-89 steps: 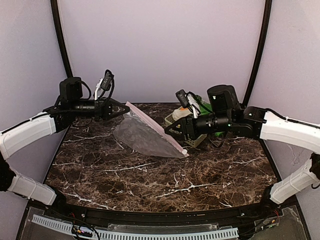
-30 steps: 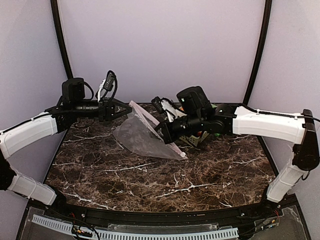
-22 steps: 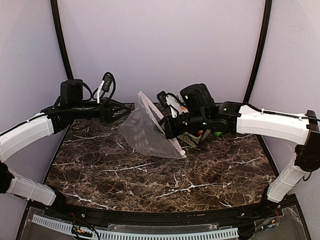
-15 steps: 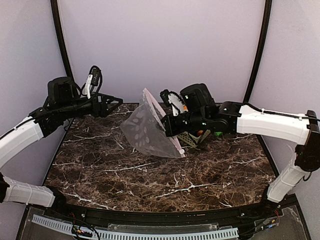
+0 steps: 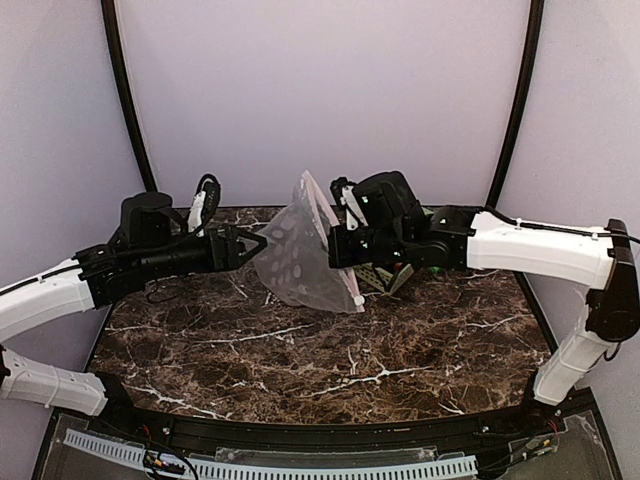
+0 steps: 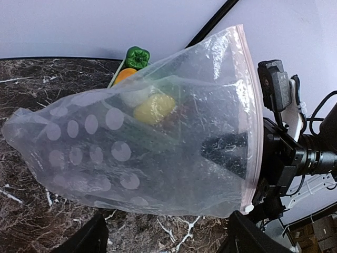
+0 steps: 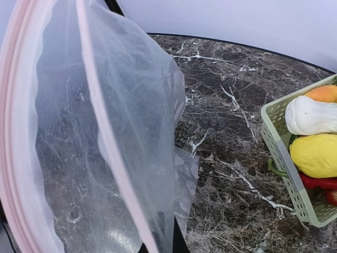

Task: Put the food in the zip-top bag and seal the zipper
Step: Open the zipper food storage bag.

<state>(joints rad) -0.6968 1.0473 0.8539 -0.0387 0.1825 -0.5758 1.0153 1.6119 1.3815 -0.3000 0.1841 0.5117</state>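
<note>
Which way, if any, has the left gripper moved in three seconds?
Yes. The left gripper has dropped from level with the far edge of the table to below it in the top view, slightly rightward.

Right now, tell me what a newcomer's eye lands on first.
The clear dotted zip-top bag is held up mid-table, pinched at its pink edge by the right tool. The left tool gapes open beside it, and bright toy food fills a green basket by the right arm.

even, soft lighting; frames sharp, faint glare on the bag (image 6: 158,142).
</note>
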